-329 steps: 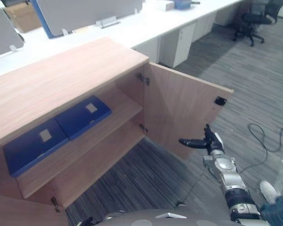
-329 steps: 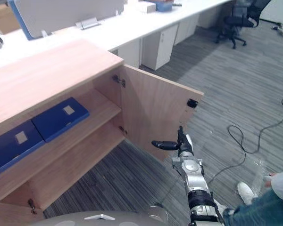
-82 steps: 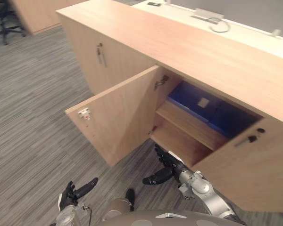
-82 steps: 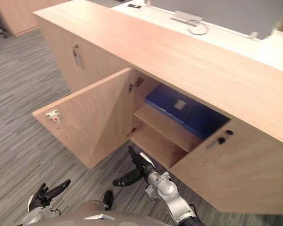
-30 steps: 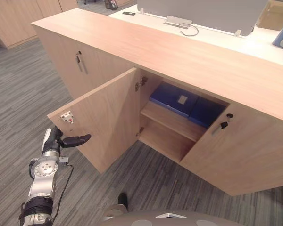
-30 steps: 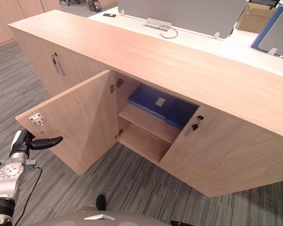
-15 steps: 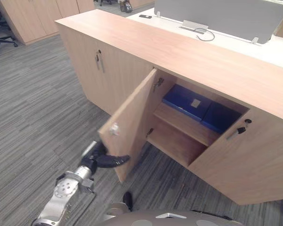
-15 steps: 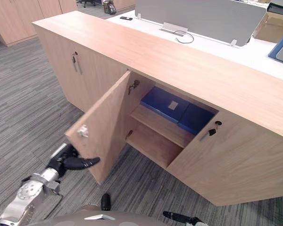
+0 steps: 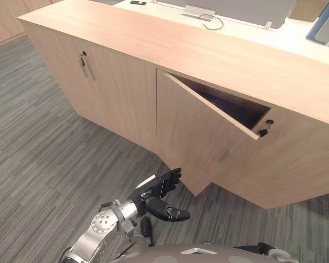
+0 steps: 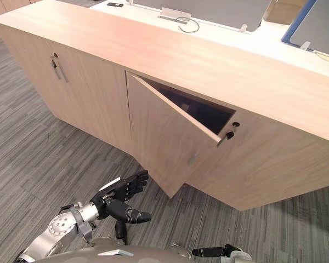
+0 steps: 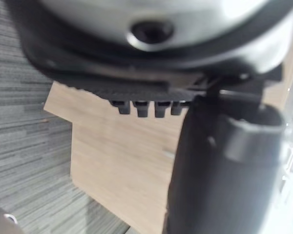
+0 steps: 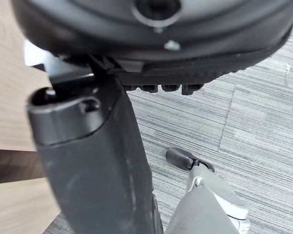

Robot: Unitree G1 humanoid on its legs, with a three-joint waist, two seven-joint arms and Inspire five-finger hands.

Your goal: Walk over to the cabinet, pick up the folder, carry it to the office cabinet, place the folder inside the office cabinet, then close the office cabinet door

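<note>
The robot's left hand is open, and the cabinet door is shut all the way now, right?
Not quite. The left hand is open, but the office cabinet door is not shut all the way. It stands ajar, swung out at an angle, with a dark gap above its top edge. The left eye view shows this.

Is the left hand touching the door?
Cannot tell: in the left eye view the left hand ends at the door edge; neither gap nor contact shows.
</note>
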